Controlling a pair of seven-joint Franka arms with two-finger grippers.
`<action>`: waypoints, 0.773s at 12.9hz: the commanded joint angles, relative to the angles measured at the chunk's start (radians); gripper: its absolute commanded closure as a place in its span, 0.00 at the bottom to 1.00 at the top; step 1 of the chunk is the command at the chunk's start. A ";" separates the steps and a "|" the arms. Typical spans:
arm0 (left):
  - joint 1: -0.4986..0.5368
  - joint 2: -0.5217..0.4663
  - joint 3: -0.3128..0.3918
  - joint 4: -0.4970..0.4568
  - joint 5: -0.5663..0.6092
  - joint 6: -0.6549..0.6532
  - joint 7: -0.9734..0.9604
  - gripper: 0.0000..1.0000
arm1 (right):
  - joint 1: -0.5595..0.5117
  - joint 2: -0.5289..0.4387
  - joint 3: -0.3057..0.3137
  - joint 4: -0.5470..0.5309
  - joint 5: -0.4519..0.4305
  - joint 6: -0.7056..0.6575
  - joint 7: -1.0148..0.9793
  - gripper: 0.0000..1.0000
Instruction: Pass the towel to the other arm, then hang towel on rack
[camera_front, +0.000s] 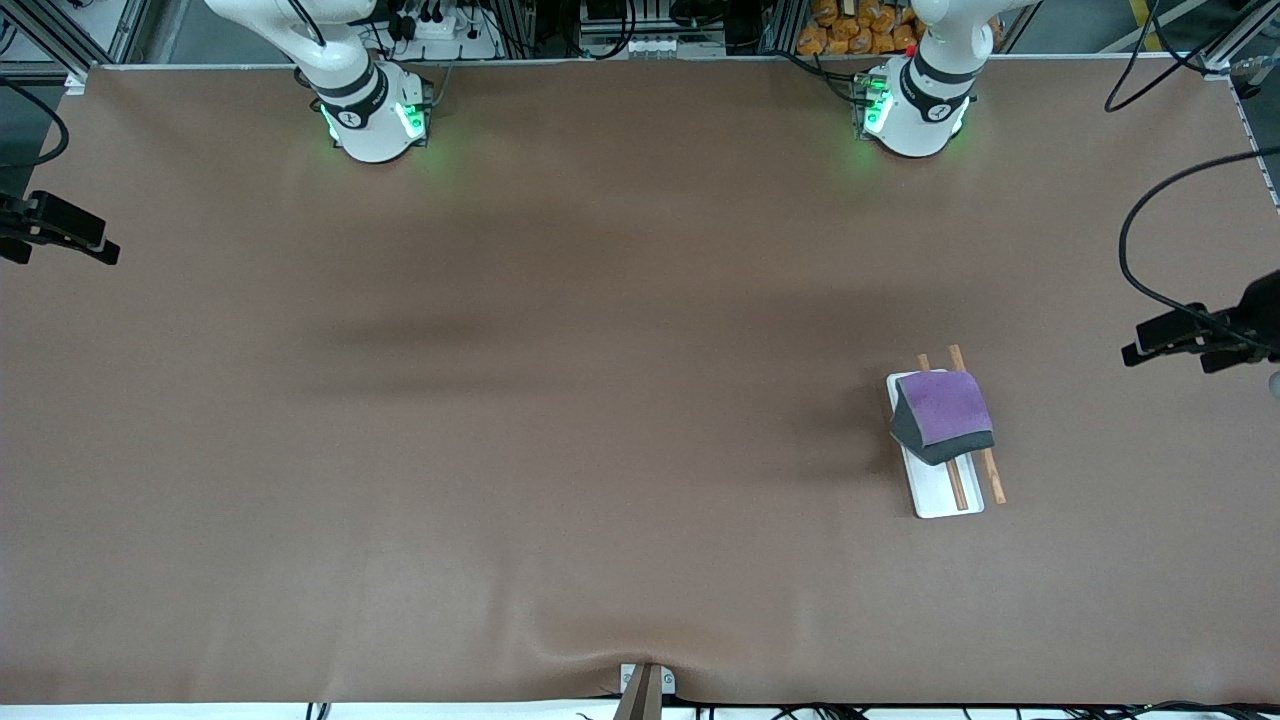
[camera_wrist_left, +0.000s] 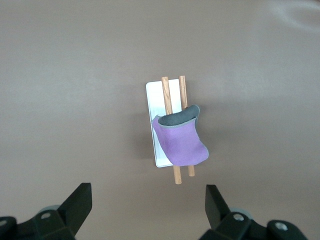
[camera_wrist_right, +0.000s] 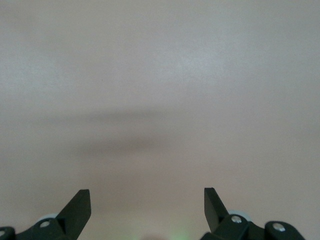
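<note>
The towel (camera_front: 942, 416) drapes purple face up over the rack (camera_front: 938, 492) rods, toward the left arm's end of the table (camera_front: 500, 400). It hangs unevenly, bunched lower on one flank, so a nudge could slide it off. The left gripper (camera_wrist_left: 148, 212) hovers high above it, jaws spread and empty. The right gripper (camera_wrist_right: 147, 212), also spread, waits over bare table.

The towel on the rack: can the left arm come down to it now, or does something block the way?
Probably yes. The left gripper is open and high over the towel, which is draped over the rods of the rack. Nothing shows between them. The right gripper, also open, waits over bare table.
</note>
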 joint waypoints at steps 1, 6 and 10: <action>0.003 -0.063 -0.062 -0.017 0.077 -0.036 -0.128 0.00 | -0.014 -0.007 0.006 0.008 0.011 -0.005 0.011 0.00; 0.007 -0.091 -0.110 -0.015 0.161 -0.071 -0.244 0.00 | -0.015 -0.007 0.005 0.009 0.011 -0.008 0.011 0.00; -0.117 -0.136 -0.003 -0.024 0.151 -0.077 -0.144 0.00 | -0.014 -0.007 0.006 0.009 0.012 -0.012 0.011 0.00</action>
